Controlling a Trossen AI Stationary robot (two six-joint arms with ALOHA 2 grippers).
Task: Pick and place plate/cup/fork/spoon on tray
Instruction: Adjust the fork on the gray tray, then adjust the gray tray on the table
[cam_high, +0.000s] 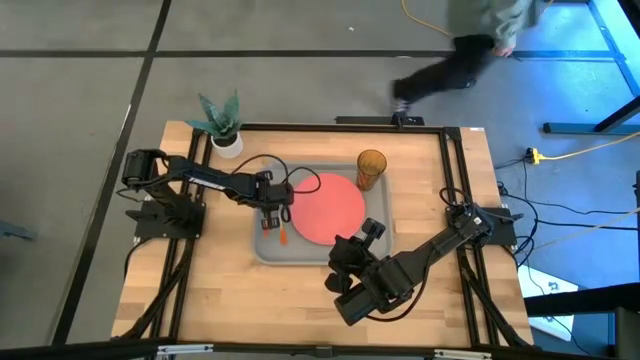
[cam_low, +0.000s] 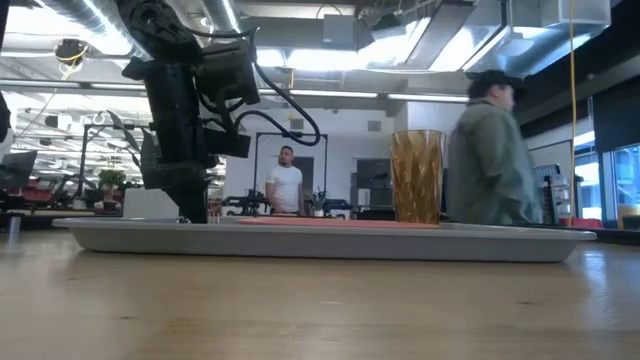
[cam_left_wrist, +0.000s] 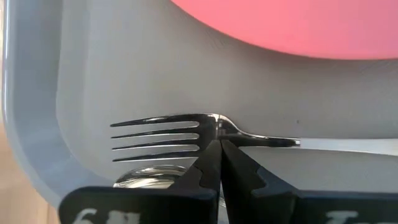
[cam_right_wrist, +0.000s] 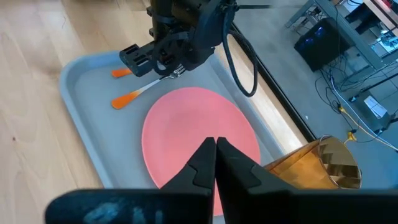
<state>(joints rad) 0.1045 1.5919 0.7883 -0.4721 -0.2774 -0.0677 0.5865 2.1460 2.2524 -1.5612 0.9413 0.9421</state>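
Hovering at the 6 o'clock edge of the large grey rectangular plastic tray (cam_high: 262, 250), the right gripper (cam_high: 372, 228) waits with its fingers clenched on nothing, tips just over the near rim of the flat round coral-red plate (cam_high: 328, 208). The plate lies in the middle of the tray on the wooden table (cam_high: 220, 290). At the tray's 9 o'clock side the left gripper (cam_left_wrist: 219, 142) points straight down at the small silver metal fork with an orange handle tip (cam_left_wrist: 161, 137). Its fingers are pressed together, tips right above the fork's neck and gripping nothing I can make out. The fork lies flat on the tray floor. The round bowl of the small silver metal spoon (cam_left_wrist: 149, 177) shows just beside the tines, partly hidden by the fingers. I judge the fork light, stiff and slick, and so thin that it gives little to bite on. The narrow neck or the orange handle end looks the best hold, with the fingers spread across its width and lowered to the tray floor. The spoon is close enough to be nudged. At the tray's 1 o'clock corner the small translucent amber-brown plastic tumbler cup (cam_high: 371, 168) stands upright. Beyond the tray, at 11 o'clock, sits a small potted plant (cam_high: 222, 125), and a person (cam_high: 470, 50) passes past the table's far edge.
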